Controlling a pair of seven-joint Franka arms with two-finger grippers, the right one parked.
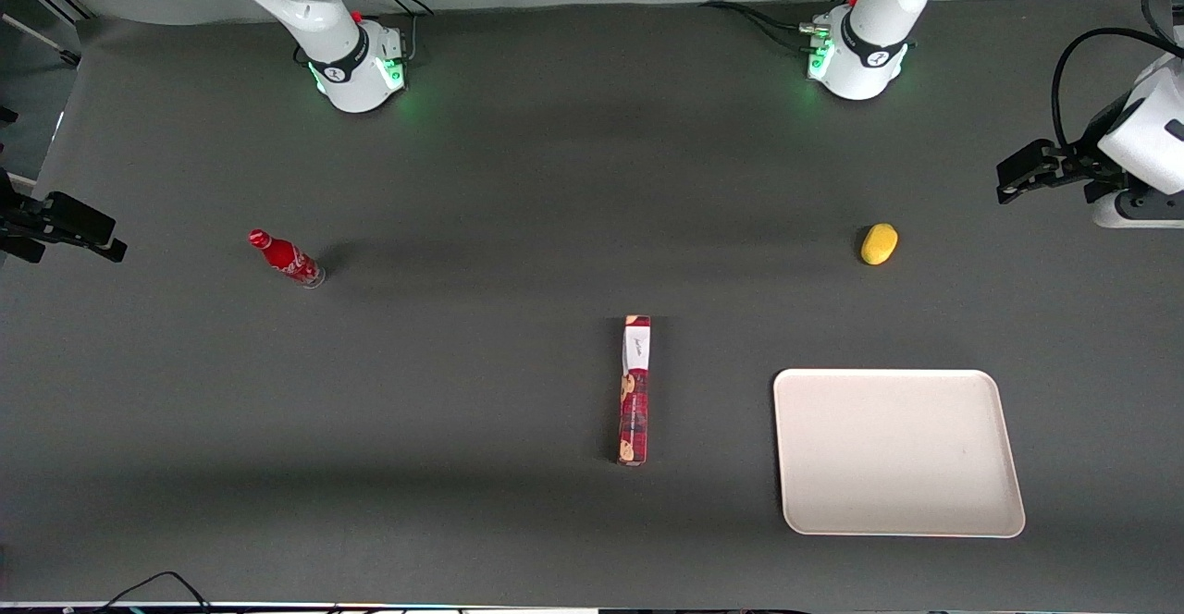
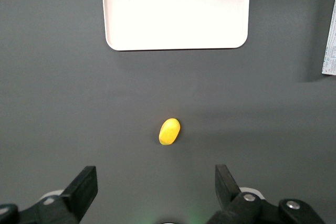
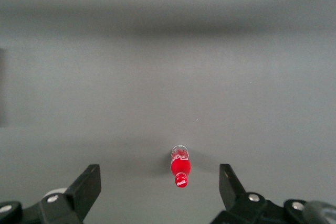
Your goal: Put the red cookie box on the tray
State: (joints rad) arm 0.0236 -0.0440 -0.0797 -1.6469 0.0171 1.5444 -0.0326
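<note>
gripper (image 2: 156,192) jaws wide, empty, above table | red cookie box (image 1: 635,389) beside tray (image 1: 1008,494), apart

Wide-spread end effector (image 2: 156,190) above lemon (image 2: 169,131) — unobstructed

Even overhead light, soft shadows, tray (image 2: 176,11) glaring white

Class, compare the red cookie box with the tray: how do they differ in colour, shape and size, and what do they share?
The red cookie box is dark red and patterned; the tray is plain cream-white. The box is long and thin; the tray is a broad rectangle with rounded corners, and much bigger. Both rest on the dark table, apart, the tray empty. The gripper hangs open above the yellow object, holding nothing.
</note>
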